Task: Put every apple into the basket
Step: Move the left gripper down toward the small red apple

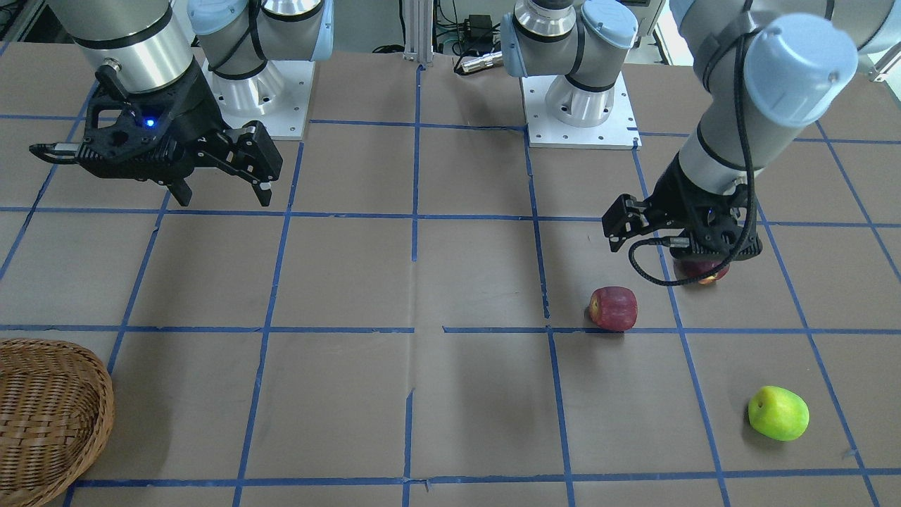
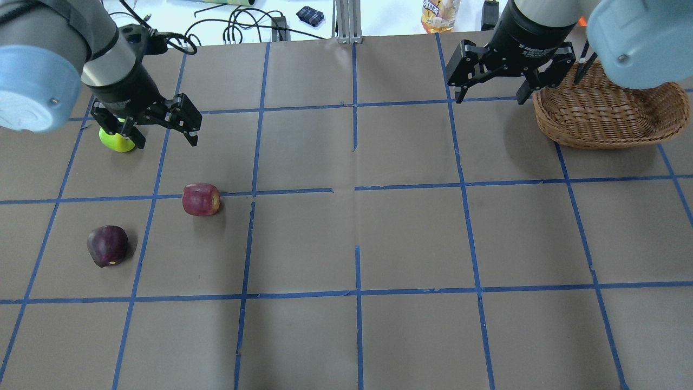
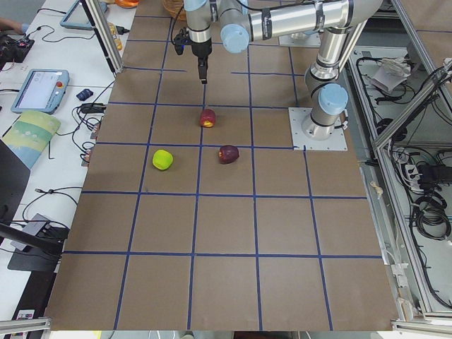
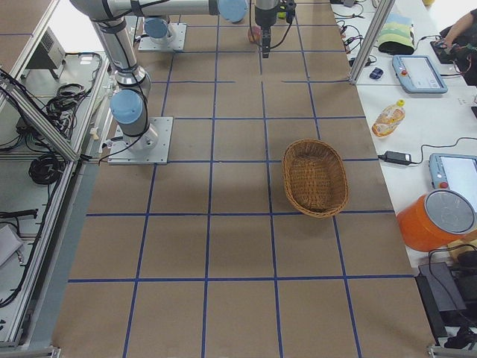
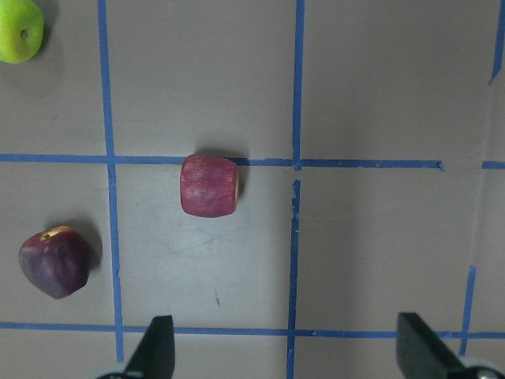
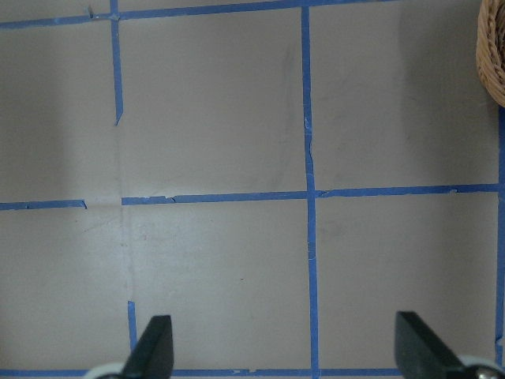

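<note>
Looking straight down at the brown table (image 5: 379,87) with its blue tape (image 5: 298,79) grid. The red apple (image 5: 209,185) is on its side near the middle, right up against a horizontal tape line. The maroon apple (image 5: 54,263) is lower left, with a yellow patch on top. The green apple (image 5: 17,30) is cut off in the top-left corner. All three are well apart. The left gripper (image 5: 288,354) pokes in at the bottom, fingertips (image 5: 156,349) spread wide with nothing between them.

4 exterior, 2 wrist views; shared table (image 2: 411,238)
</note>
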Robot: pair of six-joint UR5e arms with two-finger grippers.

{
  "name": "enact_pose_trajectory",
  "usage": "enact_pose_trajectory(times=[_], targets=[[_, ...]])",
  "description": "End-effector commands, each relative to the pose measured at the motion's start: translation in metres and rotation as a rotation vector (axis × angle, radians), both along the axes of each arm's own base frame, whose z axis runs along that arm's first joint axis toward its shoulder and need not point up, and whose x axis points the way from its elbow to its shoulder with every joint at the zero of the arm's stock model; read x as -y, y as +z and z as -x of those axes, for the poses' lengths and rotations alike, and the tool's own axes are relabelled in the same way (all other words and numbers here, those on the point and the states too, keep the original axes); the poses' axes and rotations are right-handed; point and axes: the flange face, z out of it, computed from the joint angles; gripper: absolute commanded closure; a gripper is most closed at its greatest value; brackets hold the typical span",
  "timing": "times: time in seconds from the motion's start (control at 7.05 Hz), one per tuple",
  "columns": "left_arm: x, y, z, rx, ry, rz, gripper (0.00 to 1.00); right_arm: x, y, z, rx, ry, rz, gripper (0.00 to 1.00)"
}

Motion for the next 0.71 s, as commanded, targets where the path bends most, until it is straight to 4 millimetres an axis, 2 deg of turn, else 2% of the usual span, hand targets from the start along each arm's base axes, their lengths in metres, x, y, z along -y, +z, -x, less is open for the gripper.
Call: enact_pose_trajectory(times=[0.0,0.14,0.28,0.57], targets=[[-0.008,-0.096,-0.014,0.001,-0.101,-0.003,0.0,0.0,-0.001,0.0,0.0,0.0,0.0,0.0],[-0.008,-0.128,-0.031,-0.003,-0.103,0.005,0.0,0.0,-0.001,0.0,0.0,0.0,-0.002,0.0],[-0.005,-0.149,-0.038,-0.014,-0.1,-0.019,0.0,0.0,-0.001,0.0,0.0,0.0,-0.002,0.0],[-0.004,-0.172,-0.032,-0.048,-0.087,-0.02,0.0,0.0,-0.002,0.0,0.001,0.0,-0.004,0.0]])
